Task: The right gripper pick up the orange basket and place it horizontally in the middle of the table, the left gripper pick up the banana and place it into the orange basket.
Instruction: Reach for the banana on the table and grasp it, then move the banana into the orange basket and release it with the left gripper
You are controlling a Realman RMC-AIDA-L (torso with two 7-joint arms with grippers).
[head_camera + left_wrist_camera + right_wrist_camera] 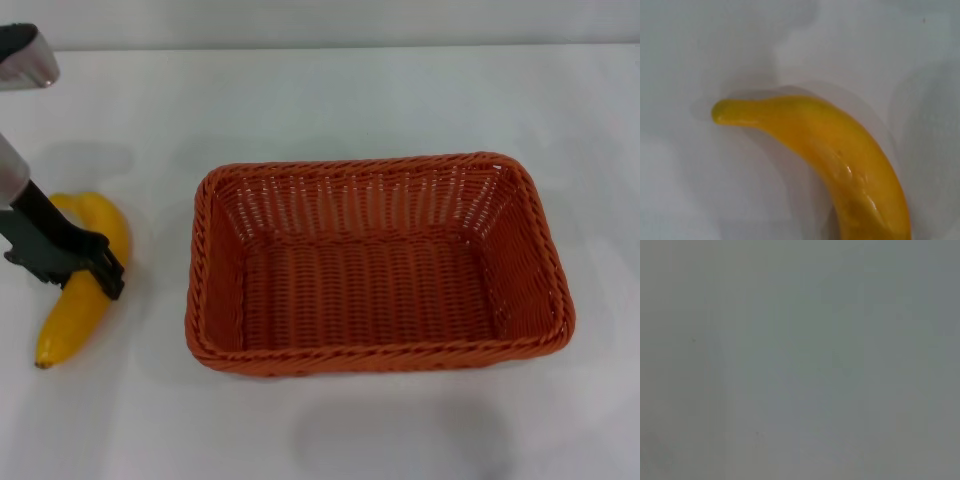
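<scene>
Reaching over the banana beside the orange basket, our left claw straddles its middle for balance; we cannot tell if it grips. Basket sits mid-surface, empty.

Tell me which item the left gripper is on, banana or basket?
The banana. The left gripper is right over its middle; the orange basket sits apart to the robot's right, empty.

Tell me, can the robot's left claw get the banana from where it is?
Probably yes. The left gripper is already down over the middle of the banana, which lies on the white table beside the orange basket, and nothing blocks it.
</scene>
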